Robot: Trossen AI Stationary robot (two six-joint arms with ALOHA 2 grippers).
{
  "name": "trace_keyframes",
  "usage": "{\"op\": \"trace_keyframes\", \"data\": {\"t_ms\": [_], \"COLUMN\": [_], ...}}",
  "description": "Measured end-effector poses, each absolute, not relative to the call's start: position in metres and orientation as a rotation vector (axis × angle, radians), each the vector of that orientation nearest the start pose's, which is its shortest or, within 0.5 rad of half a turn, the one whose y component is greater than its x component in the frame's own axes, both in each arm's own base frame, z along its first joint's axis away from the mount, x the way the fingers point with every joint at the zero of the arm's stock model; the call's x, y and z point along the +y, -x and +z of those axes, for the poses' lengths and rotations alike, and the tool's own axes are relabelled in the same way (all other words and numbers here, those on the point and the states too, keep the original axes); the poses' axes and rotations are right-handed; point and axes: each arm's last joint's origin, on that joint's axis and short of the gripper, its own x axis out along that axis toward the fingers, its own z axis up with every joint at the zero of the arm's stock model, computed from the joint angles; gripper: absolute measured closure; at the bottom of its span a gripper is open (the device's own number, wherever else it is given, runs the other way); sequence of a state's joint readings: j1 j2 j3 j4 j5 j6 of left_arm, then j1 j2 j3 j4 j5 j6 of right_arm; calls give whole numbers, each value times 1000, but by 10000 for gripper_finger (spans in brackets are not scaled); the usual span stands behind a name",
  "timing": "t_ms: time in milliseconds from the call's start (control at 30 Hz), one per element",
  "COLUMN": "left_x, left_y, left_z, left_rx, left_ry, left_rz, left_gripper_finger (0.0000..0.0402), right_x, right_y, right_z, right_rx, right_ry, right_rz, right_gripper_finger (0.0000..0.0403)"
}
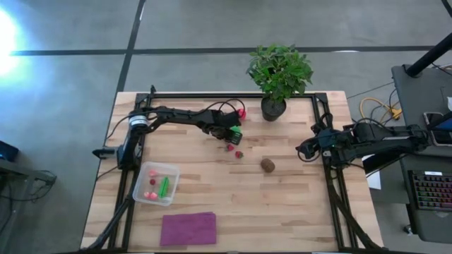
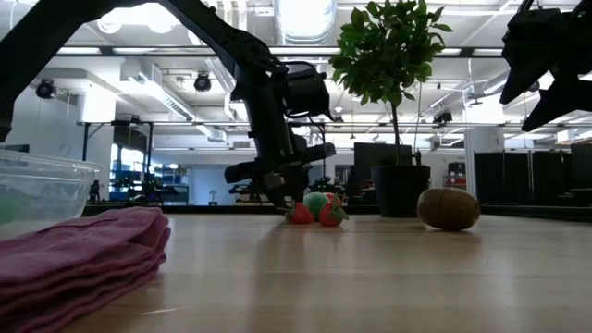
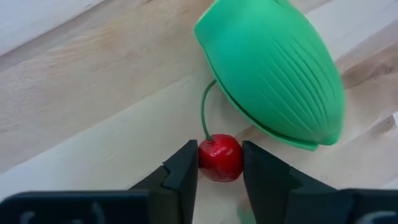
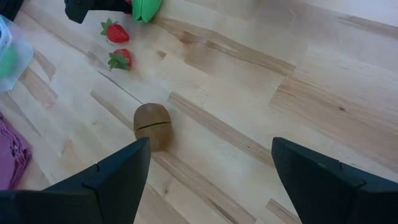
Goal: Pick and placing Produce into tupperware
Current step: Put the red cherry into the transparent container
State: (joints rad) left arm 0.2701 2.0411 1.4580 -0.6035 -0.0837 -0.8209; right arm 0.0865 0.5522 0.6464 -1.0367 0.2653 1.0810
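My left gripper (image 3: 220, 152) is down at the table's far middle (image 1: 231, 135), its fingers shut on a small red cherry (image 3: 219, 158) with a green stem. A green ribbed oval piece (image 3: 273, 68) lies right beside it. Two strawberries (image 1: 229, 147) (image 1: 239, 154) and a brown kiwi (image 1: 268, 164) lie on the wood, and another red piece (image 1: 241, 111) lies farther back. The clear tupperware (image 1: 145, 194) at the near left holds red pieces and a long green one. My right gripper (image 4: 211, 143) hangs open above the table's right side, with the kiwi (image 4: 152, 126) ahead of it. My left gripper pinches the cherry's round red body (image 3: 205, 163) between its two fingers (image 3: 185, 168), one on each side. The stem (image 3: 203, 112) stands out ahead of the fingertips. The fingers slant down from the table's left. The cherry seems to sit on the wood beside the green piece.
A potted plant (image 1: 279, 74) stands at the far edge, right of the left gripper. A folded purple cloth (image 1: 188, 228) lies at the near edge by the tupperware. Bare wood stretches between the kiwi and the tupperware. A black frame (image 1: 332, 183) borders the table.
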Motion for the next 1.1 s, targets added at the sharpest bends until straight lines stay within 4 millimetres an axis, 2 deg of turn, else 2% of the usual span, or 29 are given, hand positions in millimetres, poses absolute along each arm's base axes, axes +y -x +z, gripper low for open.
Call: {"op": "trace_keyframes", "data": {"t_ms": [167, 267, 467, 633, 733, 833, 967, 1100], "left_x": [111, 108, 91, 54, 29, 5, -23, -47], "left_y": [-395, -391, -368, -328, -300, -271, -242, -224], "left_z": [167, 176, 216, 270, 297, 316, 319, 305], "left_rx": [1029, 1048, 1096, 1131, 1120, 1114, 1151, 1243], "left_ry": [796, 774, 724, 629, 666, 717, 802, 924], "left_rz": [746, 727, 738, 763, 819, 918, 1043, 1081], "left_gripper_finger": [307, 308, 308, 308, 308, 308, 308, 308], "right_x": [0, 0, 0, 0, 0, 0, 0, 0], "right_y": [-90, -90, -90, -90, -90, -90, -90, -90], "right_z": [247, 247, 247, 247, 247, 247, 247, 247], "right_rx": [732, 732, 733, 734, 736, 737, 740, 745], "right_ry": [-839, -840, -841, -837, -830, -827, -816, -792], "right_rz": [-642, -641, -640, -638, -634, -633, -628, -616], "right_gripper_finger": [77, 77, 77, 77, 77, 77, 77, 77]}}
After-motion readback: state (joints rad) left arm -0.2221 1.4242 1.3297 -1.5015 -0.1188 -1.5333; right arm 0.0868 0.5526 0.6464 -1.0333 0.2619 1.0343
